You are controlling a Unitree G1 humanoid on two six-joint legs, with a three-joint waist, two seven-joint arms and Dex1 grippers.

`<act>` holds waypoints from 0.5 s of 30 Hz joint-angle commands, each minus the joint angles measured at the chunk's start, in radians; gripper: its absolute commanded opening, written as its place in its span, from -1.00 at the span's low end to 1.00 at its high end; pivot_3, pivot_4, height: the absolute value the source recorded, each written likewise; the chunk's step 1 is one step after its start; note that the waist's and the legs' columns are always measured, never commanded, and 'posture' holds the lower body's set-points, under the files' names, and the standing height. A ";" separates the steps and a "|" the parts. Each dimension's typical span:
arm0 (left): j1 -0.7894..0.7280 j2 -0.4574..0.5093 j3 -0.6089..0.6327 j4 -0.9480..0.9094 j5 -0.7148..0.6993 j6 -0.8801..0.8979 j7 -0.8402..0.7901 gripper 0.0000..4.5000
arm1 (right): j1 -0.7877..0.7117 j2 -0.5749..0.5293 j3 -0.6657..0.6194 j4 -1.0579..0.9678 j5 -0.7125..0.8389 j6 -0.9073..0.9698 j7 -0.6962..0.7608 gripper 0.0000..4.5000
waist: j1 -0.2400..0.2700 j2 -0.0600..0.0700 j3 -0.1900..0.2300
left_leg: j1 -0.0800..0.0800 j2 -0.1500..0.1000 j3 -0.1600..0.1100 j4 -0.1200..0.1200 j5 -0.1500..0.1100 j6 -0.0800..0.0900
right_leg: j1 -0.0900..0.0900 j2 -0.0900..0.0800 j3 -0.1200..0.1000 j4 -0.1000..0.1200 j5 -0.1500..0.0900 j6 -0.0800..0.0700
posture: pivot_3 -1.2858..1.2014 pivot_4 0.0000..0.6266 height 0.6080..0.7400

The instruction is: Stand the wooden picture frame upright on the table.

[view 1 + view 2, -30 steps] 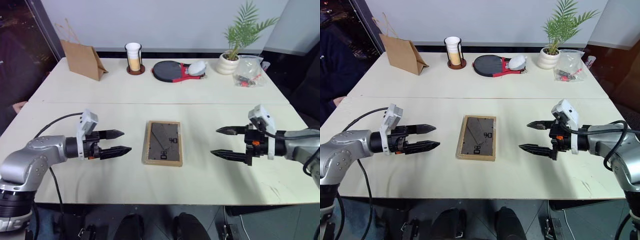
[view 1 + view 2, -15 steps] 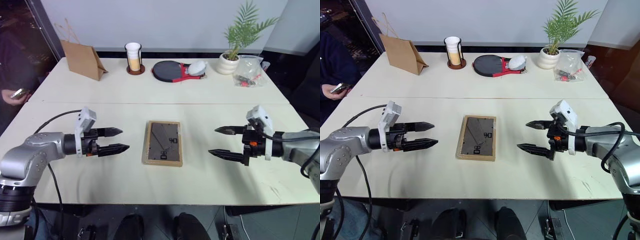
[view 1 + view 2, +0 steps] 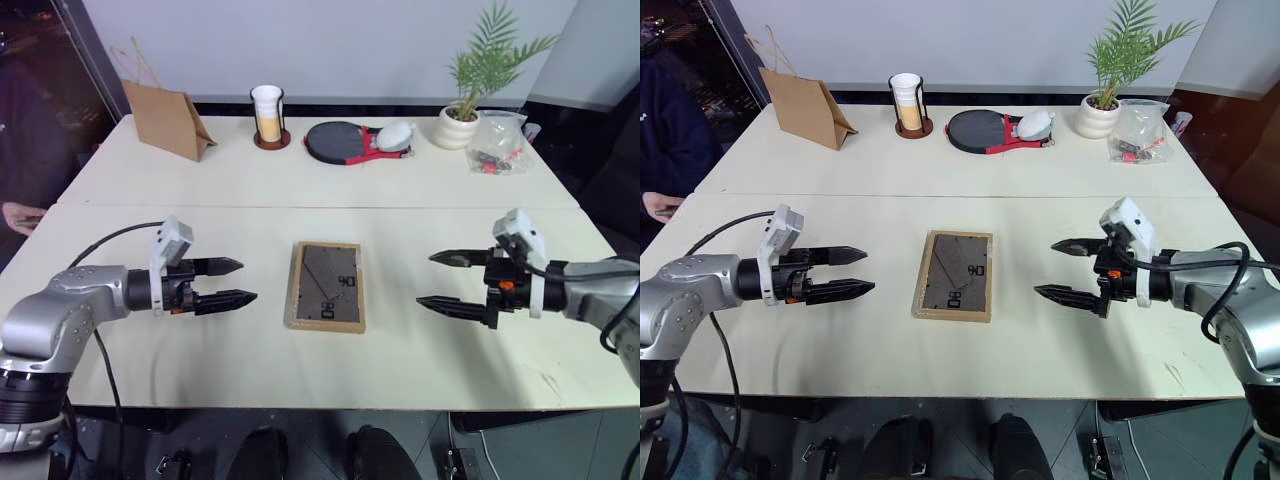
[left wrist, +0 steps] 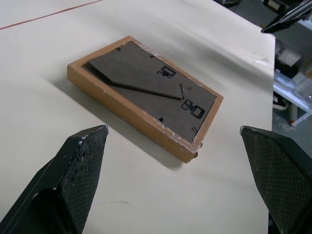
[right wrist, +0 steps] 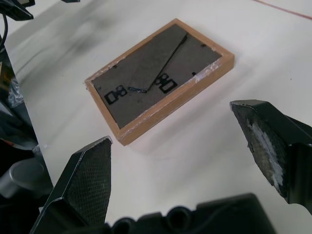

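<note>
We see a long pale cream table (image 3: 180, 180) made of two sections joined at a seam, set against a white wall, with dark space off its left side where a person's hand (image 3: 17, 215) and dark sleeve are cut off by the edge. The wooden picture frame (image 3: 326, 286) lies flat on the near section, just on our side of the seam, dark grey back upward with its fold-out stand pressed flat, so we cannot see its front. To the frame's left the left gripper (image 3: 229, 282) hovers with its two black fingers spread apart and holding nothing; to its right the right gripper (image 3: 446, 281) does the same, both pointing inward at the frame and well clear of it. Beyond the frame, along the far edge, stand a brown paper bag (image 3: 165, 119), a white cup in a dark holder (image 3: 267, 116), a dark table-tennis paddle with red trim (image 3: 342, 141) under something pale we cannot identify, a potted palm (image 3: 470, 92), and a clear plastic bag (image 3: 497, 143) whose small contents we cannot make out.
</note>
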 commanded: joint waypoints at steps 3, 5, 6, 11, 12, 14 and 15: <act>-0.022 -0.001 -0.001 -0.006 -0.006 0.009 0.006 1.00 | -0.019 0.007 0.008 -0.005 -0.022 -0.042 0.009 0.96 | 0.000 0.000 0.000 | 0.000 0.000 0.000 0.000 0.000 0.000 | 0.000 0.000 0.000 0.000 0.000 0.000 | 0.03 -0.52 1.00; -0.033 -0.011 -0.002 -0.002 -0.025 0.038 0.009 1.00 | -0.023 0.009 0.020 -0.001 -0.043 -0.061 0.003 0.96 | 0.000 0.000 0.000 | 0.000 0.000 0.000 0.000 0.000 0.000 | 0.000 0.000 0.000 0.000 0.000 0.000 | 0.03 -0.52 1.00; -0.045 -0.017 -0.009 0.003 -0.038 0.068 0.016 1.00 | -0.028 0.010 0.034 0.007 -0.067 -0.080 -0.004 0.96 | 0.000 0.000 0.000 | 0.000 0.000 0.000 0.000 0.000 0.000 | 0.000 0.000 0.000 0.000 0.000 0.000 | 0.03 -0.52 1.00; -0.179 -0.117 -0.004 0.103 -0.153 0.379 0.148 1.00 | -0.072 0.040 0.150 0.082 -0.257 -0.237 -0.055 0.96 | 0.000 0.000 0.000 | 0.000 0.000 0.000 0.004 0.000 0.001 | 0.001 0.001 0.000 0.000 0.001 0.002 | 0.03 -0.52 1.00; -0.204 -0.127 -0.015 0.123 -0.160 0.433 0.165 1.00 | -0.080 0.046 0.173 0.098 -0.291 -0.267 -0.060 0.96 | 0.000 0.000 0.000 | -0.001 0.000 0.000 0.004 0.000 0.001 | 0.001 0.001 0.000 0.000 0.001 0.002 | 0.03 -0.52 1.00; -0.241 -0.141 -0.040 0.146 -0.159 0.495 0.189 1.00 | -0.090 0.062 0.201 0.123 -0.333 -0.317 -0.063 0.96 | -0.002 0.000 0.000 | -0.001 -0.001 0.000 0.004 -0.001 0.001 | 0.001 0.001 0.000 0.000 0.001 0.003 | 0.03 -0.52 1.00; -0.256 -0.140 -0.054 0.145 -0.162 0.507 0.179 1.00 | -0.096 0.070 0.209 0.130 -0.342 -0.327 -0.063 0.96 | -0.003 0.000 0.000 | -0.001 -0.001 0.000 0.004 -0.001 0.001 | 0.001 0.001 0.000 0.001 0.001 0.003 | 0.03 -0.52 1.00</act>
